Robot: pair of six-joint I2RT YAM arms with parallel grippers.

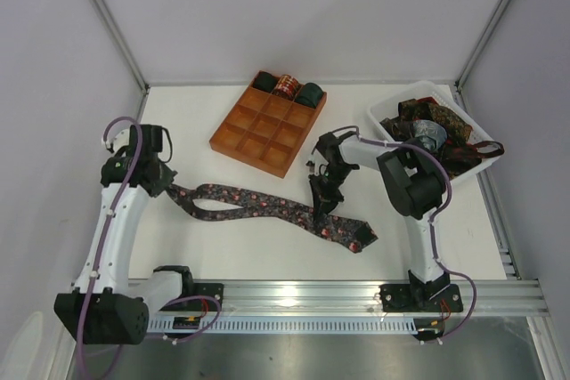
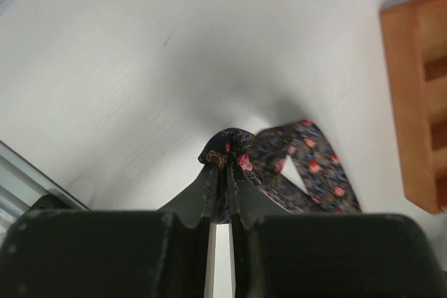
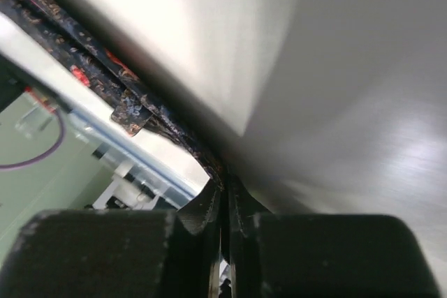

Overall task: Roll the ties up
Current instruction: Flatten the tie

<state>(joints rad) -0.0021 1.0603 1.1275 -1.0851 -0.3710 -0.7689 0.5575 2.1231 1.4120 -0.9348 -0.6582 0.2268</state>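
tie in dark cloth with small red flowers slants down from the raised left gripper to the white table. we follow it from the left side, in front of the orange-brown tray, slanting toward the near edge, where its broad pointed end rests.

at the narrow end the left gripper is raised well above the table with its jaws almost together, pinching the cloth. in the left wrist view we see a small hump of the tie bunched between the tips of that gripper. just beyond them the strip doubles over itself, leaving a small triangle of table showing. a corner of the tray stands off to the right, apart from the tie.

the right gripper comes down on the tie closer to the broad end, which lies flat past it. its jaws are narrow too, and we read them as closed on the cloth. in the right wrist view the tie runs straight away from the tips of that gripper toward the upper left.

in the tray's back row we count three rolled ties, one per cell, two dark green with a red patterned one between. at the right, a white bin holds a heap of loose ties, one of them grey.
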